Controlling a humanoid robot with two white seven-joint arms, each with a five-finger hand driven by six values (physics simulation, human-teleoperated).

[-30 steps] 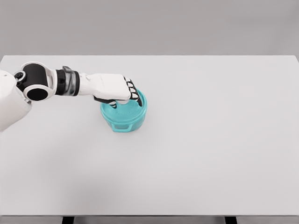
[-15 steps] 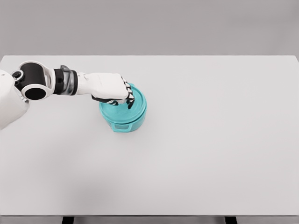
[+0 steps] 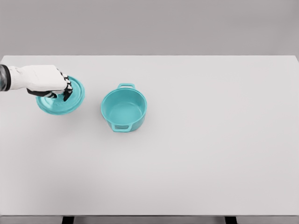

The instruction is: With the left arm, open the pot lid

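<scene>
Lid (image 3: 60,99) off — grasped from above by left hand (image 3: 46,80), fingers (image 3: 67,92) curled on it, at nine o'clock of uncovered teal pot (image 3: 124,109) on white table (image 3: 210,140).

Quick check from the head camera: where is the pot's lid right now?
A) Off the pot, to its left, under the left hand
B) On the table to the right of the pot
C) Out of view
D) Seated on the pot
A: the lid sits left of the open pot, with the left hand on it.
</scene>
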